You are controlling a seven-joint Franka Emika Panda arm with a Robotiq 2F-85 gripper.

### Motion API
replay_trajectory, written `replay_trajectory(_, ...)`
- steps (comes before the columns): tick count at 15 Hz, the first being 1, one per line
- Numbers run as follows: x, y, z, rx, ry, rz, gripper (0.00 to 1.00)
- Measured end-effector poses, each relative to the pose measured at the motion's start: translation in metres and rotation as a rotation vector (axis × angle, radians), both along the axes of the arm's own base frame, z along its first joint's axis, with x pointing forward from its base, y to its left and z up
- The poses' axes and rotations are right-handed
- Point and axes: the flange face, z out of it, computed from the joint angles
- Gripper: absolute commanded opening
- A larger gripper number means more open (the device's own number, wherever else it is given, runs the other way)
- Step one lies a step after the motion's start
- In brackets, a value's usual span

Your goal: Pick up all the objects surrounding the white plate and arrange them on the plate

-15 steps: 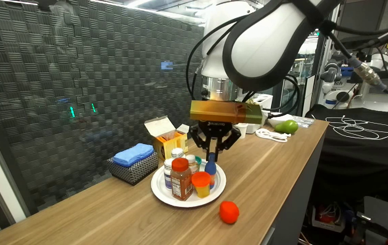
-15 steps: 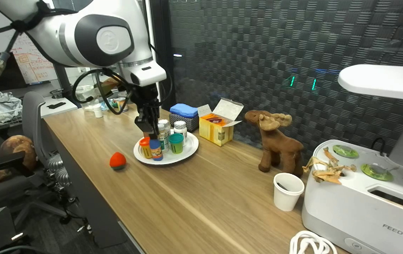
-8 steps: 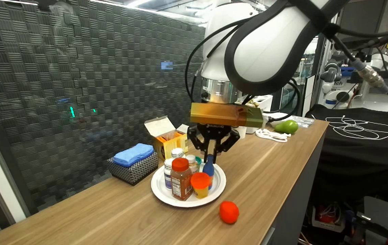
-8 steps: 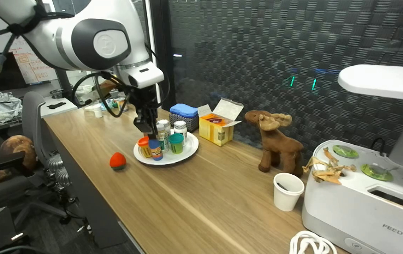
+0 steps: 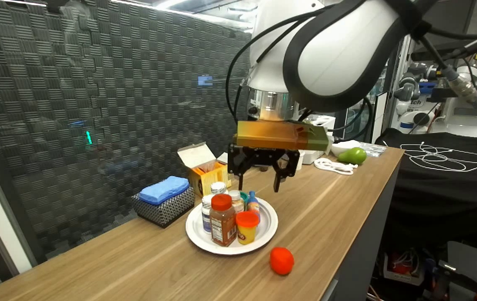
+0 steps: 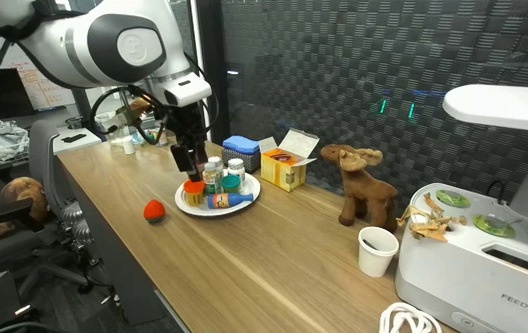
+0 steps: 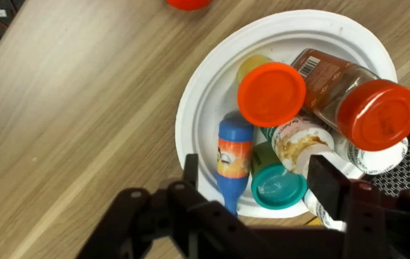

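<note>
Well, below the gripper [image 5: 258,189], whose jaws stand wide apart, I see the blue bottle [image 7: 234,154], lying on the plate [image 7: 187,118]. Its long axis runs crosswise to their opening, and its neck points to the plate's rim.

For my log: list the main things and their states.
Black two-finger gripper: open, empty.
Blue long-necked bottle: lying on its side.
Round yellow plastic tub: lidded.
Round green plastic tub: lidded.
Tall brownish jar: capped, upright.
Three white-capped bottles: upright.
Yellow cardboard carton: flaps open.
White paper cup: uncovered.
</note>
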Motion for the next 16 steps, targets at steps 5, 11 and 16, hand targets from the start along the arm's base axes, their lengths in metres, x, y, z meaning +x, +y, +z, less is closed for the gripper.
replay_trajectory(5, -0.012, -0.002, 0.025, -0.013, -0.030, 0.021, 1.00)
replay_trajectory(11, -0.055, -0.008, 0.009, -0.024, 0.109, 0.159, 1.00)
replay_trajectory(16, -0.094, 0.013, -0.026, 0.043, 0.186, 0.273, 1.00)
